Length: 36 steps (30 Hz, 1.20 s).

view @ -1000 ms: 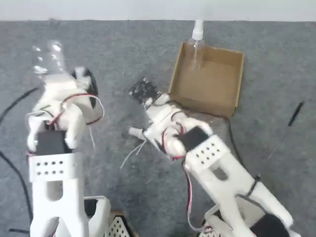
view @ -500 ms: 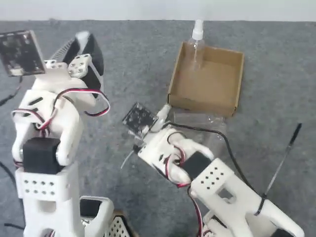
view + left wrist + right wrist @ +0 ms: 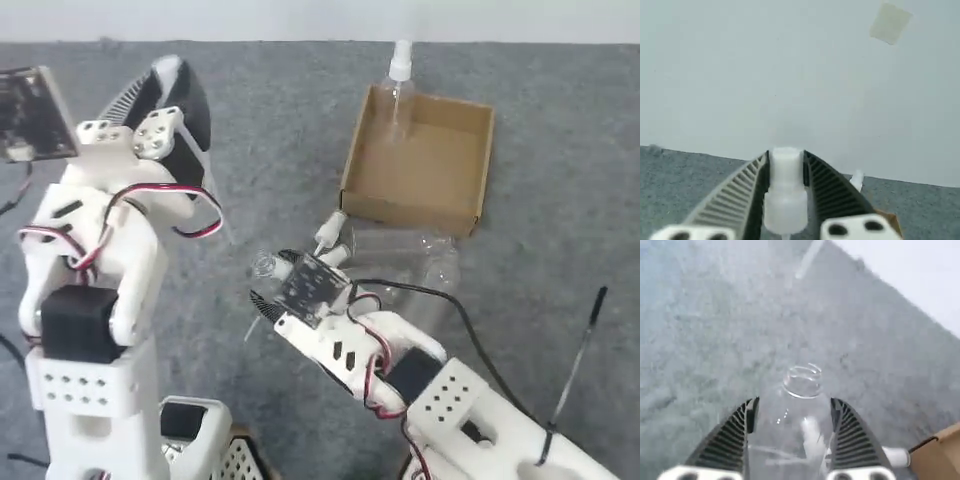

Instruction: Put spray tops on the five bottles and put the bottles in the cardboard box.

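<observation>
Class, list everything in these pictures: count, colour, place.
Cardboard box: one, brown, far right of the table.
Capped bottle: one, clear with white spray top, upright in the box's far corner.
Lying bottles: count unclear, clear, on the table just in front of the box's near wall.
Open bottle: one, clear, no top, in the right gripper.
Spray tops: several, white, one in the left gripper, others loose on the table.
Table cover: one, grey.
Left gripper: one, black fingers, raised, shut on a spray top.
Right gripper: one, black fingers, low, shut on the open bottle.

Place: a robotics lab or maker's bench, as it appears.
Surface: grey felt-covered counter (image 3: 270, 130) against a plain white wall (image 3: 740, 65).
Gear: white printed arms (image 3: 95, 290) with exposed wires (image 3: 197, 212).
</observation>
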Each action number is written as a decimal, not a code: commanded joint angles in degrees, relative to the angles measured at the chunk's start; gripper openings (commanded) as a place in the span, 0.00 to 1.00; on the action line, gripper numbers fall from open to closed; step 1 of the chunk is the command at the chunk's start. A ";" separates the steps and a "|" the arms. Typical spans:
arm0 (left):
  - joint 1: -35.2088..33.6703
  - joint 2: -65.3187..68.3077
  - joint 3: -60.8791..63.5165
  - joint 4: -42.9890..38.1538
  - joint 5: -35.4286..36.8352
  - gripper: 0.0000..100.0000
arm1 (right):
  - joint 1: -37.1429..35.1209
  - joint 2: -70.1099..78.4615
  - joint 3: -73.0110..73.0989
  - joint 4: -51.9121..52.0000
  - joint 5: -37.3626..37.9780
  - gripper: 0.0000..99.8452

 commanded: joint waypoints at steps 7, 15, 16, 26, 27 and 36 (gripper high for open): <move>3.52 -1.58 2.77 -0.70 0.79 0.01 | -0.57 -3.21 0.00 -2.42 -0.62 0.01; 4.04 -1.67 12.26 -7.12 0.79 0.01 | -0.40 -3.12 0.18 -2.42 -0.62 0.01; 4.04 -1.67 13.05 -7.12 0.79 0.01 | -0.40 -3.12 0.18 -2.42 -0.62 0.01; 4.04 -1.93 15.96 -2.29 0.62 0.01 | -0.22 -3.56 0.97 -2.33 -0.62 0.01; 4.04 -2.46 16.04 -1.41 0.62 0.01 | -0.22 -3.56 0.97 -2.33 -0.62 0.01; 4.13 -13.71 18.68 7.03 0.26 0.01 | -0.22 -3.56 0.97 -2.33 -0.62 0.01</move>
